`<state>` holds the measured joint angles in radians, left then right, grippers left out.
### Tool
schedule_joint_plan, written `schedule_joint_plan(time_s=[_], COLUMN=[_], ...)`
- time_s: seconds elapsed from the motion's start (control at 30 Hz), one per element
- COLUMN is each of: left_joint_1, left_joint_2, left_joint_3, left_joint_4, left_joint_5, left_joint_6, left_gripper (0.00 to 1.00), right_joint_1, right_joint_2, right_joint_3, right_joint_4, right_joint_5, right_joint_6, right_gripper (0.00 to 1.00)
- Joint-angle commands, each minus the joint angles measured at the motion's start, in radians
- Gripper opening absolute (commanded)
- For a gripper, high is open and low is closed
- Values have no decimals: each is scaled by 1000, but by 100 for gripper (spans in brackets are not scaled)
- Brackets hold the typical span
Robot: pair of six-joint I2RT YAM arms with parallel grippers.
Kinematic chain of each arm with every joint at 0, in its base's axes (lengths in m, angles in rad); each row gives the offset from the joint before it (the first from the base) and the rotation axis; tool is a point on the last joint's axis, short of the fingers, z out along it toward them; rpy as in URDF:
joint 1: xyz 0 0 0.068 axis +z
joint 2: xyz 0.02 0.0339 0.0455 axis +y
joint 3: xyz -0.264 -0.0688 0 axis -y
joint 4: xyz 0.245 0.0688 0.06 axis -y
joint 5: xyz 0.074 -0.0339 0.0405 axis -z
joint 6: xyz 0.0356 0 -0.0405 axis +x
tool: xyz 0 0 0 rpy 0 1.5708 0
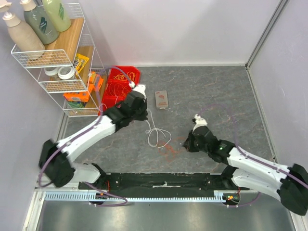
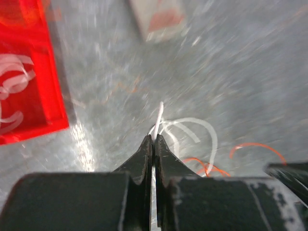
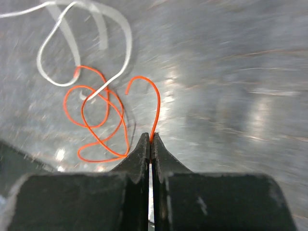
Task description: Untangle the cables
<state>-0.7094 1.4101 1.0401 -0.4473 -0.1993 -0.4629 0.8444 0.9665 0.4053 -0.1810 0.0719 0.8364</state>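
Observation:
A white cable lies in loops on the grey table, tangled with a thin orange cable just to its right. My left gripper is shut on the white cable, whose end sticks out past the fingertips; in the top view this gripper sits above the loops. On the other side, my right gripper is shut on one end of the orange cable. The orange coils cross the white cable to the left of it. In the top view the right gripper is right of the tangle.
A red basket holding more orange cables stands behind the left arm, next to a white wire rack with bottles and tape. A small flat pink-and-grey card lies behind the tangle. White walls close off the table's back and right.

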Motion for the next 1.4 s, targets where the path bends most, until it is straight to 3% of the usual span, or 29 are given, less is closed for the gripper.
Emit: schedule_joint_plan(time_s=[0.0, 0.17, 0.33, 0.4, 0.6, 1.0, 1.37], left_joint_1=[-2, -2, -4, -2, -2, 40, 277], left_joint_2=[-268, -483, -574, -565, -471, -264, -227], left_joint_3=[96, 121, 173, 215, 293, 351, 285], left_joint_4=[21, 99, 186, 188, 177, 274, 252], left_joint_5=[-2, 14, 41, 37, -161, -402, -357], left_joint_6=[113, 139, 217, 271, 303, 290, 171], left_gripper=[2, 2, 2, 2, 2, 2, 2], right_joint_1=[-94, -133, -136, -136, -136, -136, -136], right_joint_2=[-106, -132, -97, -103, -166, -241, -236], right_joint_3=[73, 142, 129, 104, 56, 58, 63], right_joint_4=[-274, -336, -327, -299, -256, -272, -275], right_joint_5=[239, 302, 264, 221, 126, 124, 134], right_joint_6=[-19, -48, -53, -59, -62, -68, -72], right_gripper=[0, 0, 0, 0, 0, 0, 0])
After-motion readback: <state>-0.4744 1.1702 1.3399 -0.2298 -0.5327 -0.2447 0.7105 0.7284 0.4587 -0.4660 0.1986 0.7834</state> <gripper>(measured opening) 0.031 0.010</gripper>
